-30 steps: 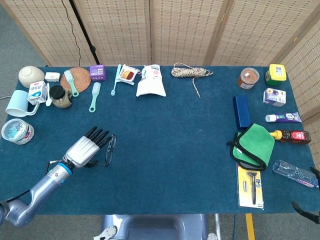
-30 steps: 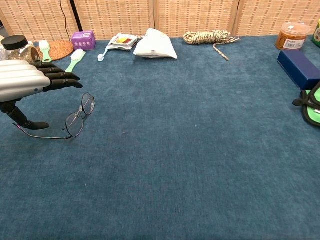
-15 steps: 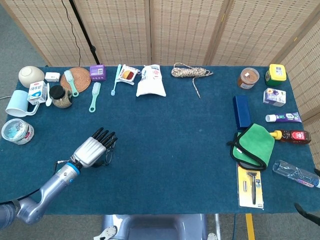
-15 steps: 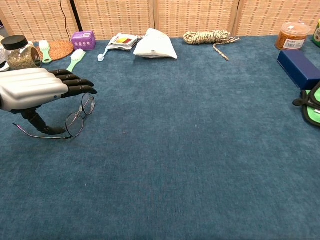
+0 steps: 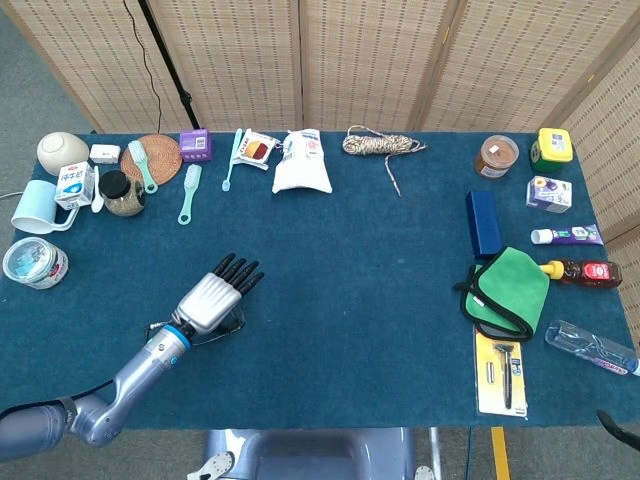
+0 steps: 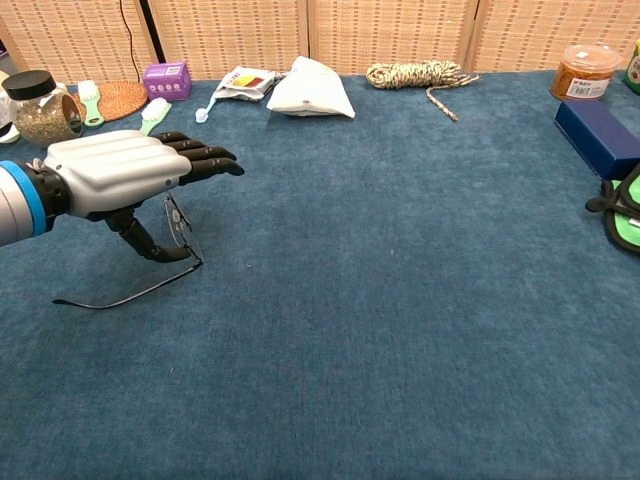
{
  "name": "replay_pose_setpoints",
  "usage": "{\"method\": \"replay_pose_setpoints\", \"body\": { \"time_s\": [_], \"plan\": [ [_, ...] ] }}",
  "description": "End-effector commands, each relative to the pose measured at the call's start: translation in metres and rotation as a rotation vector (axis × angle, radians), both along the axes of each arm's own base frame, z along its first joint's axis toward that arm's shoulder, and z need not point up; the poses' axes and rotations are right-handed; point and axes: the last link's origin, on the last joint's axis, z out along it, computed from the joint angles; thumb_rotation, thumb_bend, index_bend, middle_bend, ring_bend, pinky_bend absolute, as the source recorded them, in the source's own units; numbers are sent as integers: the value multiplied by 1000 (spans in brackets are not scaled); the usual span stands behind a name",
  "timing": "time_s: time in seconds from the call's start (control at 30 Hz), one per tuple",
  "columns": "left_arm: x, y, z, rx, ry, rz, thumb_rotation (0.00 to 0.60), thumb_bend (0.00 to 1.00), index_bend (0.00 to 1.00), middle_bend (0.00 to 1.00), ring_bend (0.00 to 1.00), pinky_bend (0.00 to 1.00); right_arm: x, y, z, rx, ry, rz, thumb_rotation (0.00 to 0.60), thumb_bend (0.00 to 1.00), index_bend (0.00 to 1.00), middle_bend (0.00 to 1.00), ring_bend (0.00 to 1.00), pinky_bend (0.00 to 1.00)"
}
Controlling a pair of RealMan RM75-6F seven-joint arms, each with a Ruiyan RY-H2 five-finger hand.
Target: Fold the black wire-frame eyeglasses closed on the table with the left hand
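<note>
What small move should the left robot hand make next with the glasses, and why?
Probably draw back from the lenses, along the still open near arm of the glasses. In the chest view the left robot hand hovers flat over the frame with its thumb down at the hinge end, and that arm of the frame lies splayed out on the table, so the glasses look not yet folded.

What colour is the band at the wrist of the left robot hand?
Bright blue, at the wrist of the left robot hand; clearest in the chest view.
</note>
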Motion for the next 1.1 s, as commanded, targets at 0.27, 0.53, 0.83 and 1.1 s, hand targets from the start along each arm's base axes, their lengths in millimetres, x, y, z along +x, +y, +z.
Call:
{"method": "replay_pose_setpoints", "body": {
  "time_s": [0.27, 0.53, 0.83, 1.1],
  "plan": [
    [1, -7, 17, -76, -48, 40, 427, 258, 0, 0, 0, 0, 0, 1, 0, 0, -2, 1, 600, 0, 119, 26, 16, 149],
    [-12, -18, 26, -125, 29, 46, 423, 258, 3, 0, 0, 0, 0, -2, -4, 11, -9, 13, 600, 0, 119, 26, 16, 149],
    [-22, -19, 17, -80, 50, 63, 424, 258, 56, 0, 0, 0, -1, 0, -2, 5, -10, 11, 600, 0, 122, 26, 16, 149],
    [-27, -23, 7, -96, 41, 110, 424, 258, 57, 0, 0, 0, -1, 1, -1, 4, -13, 15, 600, 0, 123, 26, 16, 149]
  ]
}}
